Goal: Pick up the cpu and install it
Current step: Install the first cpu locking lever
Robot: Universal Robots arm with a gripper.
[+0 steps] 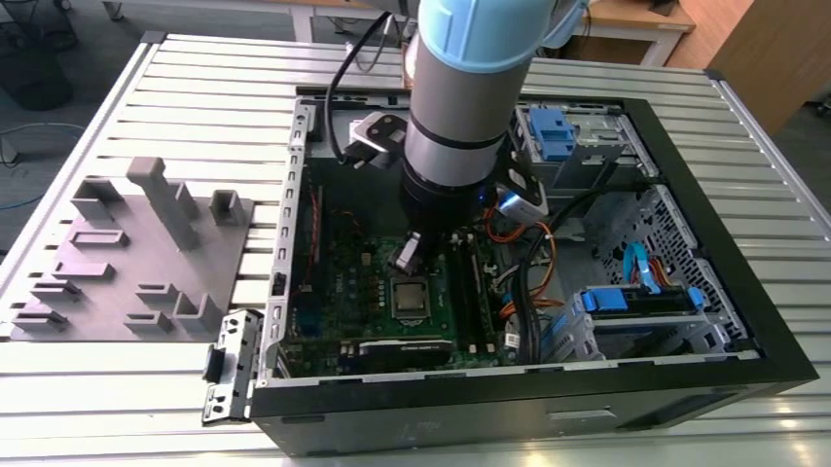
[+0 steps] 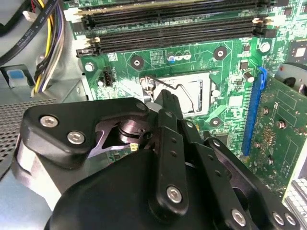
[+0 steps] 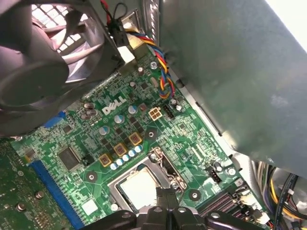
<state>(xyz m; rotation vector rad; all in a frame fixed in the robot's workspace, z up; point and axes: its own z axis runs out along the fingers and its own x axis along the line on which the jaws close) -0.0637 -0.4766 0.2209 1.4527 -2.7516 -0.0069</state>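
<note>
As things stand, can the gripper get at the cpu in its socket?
Probably yes. The gripper hangs just above the cpu, which lies flat in the socket on the green board, with nothing visible between them. The memory slots and cables sit off to the side.

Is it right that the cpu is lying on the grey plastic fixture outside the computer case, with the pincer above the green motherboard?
Not quite. The cpu sits in the socket on the green motherboard inside the case, as the exterior view shows, not on the grey plastic fixture. The pincer is above the motherboard, as you said.
</note>
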